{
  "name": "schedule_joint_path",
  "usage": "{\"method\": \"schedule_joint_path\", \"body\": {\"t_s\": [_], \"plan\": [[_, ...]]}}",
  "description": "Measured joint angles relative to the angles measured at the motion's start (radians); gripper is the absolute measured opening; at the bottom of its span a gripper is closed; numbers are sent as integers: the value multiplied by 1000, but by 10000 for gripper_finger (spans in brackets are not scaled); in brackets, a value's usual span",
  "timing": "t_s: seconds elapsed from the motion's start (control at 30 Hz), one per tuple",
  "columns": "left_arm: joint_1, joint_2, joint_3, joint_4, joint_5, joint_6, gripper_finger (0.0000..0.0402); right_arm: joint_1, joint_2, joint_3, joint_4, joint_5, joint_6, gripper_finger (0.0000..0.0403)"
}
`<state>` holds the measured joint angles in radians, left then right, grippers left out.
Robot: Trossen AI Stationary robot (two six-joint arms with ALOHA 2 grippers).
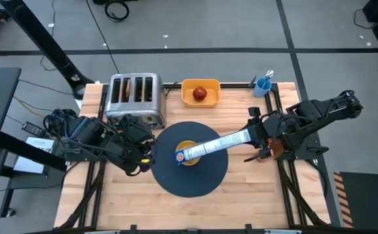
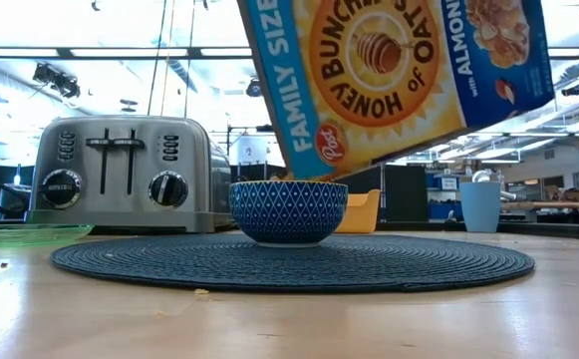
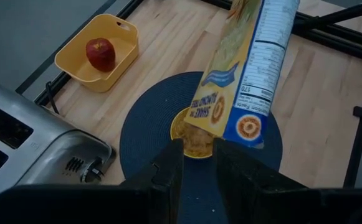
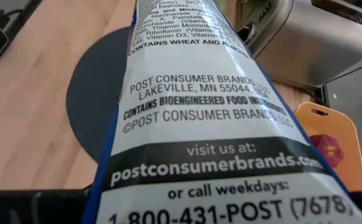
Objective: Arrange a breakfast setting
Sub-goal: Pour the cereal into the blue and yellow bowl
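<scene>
A small bowl (image 1: 187,156), yellow inside and blue-patterned outside (image 2: 289,211), stands on the middle of the dark round mat (image 1: 192,179) and holds cereal (image 3: 192,142). My right gripper (image 1: 250,135) is shut on a Honey Bunches of Oats cereal box (image 1: 213,144) (image 2: 399,70), tilted above the bowl. My left gripper (image 3: 198,180) is open and empty at the mat's left edge (image 1: 148,155), pointing at the bowl. The red apple (image 1: 200,93) lies in the yellow tub. A green plate (image 2: 15,234) lies on the table by the toaster. My right gripper holds the box by its bottom end (image 1: 243,137), coming from the table's right side. The box is lifted clear and slants down, its open top end (image 3: 207,134) over the bowl. The box's narrow side panel (image 4: 199,124) hides the fingers in the right wrist view.
The silver toaster (image 1: 135,97) stands at the back left with brown slices in its slots. The yellow tub (image 1: 201,92) stands at the back middle. A blue cup (image 1: 263,85) stands at the back right. An orange thing (image 1: 274,149) shows under my right arm.
</scene>
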<state>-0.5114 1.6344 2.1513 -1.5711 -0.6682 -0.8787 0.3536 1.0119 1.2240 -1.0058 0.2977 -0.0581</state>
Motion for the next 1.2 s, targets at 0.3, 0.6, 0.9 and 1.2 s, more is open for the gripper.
{"method": "schedule_joint_path", "body": {"t_s": [0.3, 0.6, 0.9, 1.2], "plan": [[0, 0, 0, 0, 0, 0, 94, -2, 0, 0, -8, 2, 12, 189], [0, 0, 0, 0, 0, 0, 94, -2, 1, 28, -18, -10, 16, 189], [0, 0, 0, 0, 0, 0, 94, -4, 1, 47, -46, -4, 36, 189], [-8, 0, 0, 0, 0, -26, 94, -2, 1, 47, -60, -19, 58, 189]]}}
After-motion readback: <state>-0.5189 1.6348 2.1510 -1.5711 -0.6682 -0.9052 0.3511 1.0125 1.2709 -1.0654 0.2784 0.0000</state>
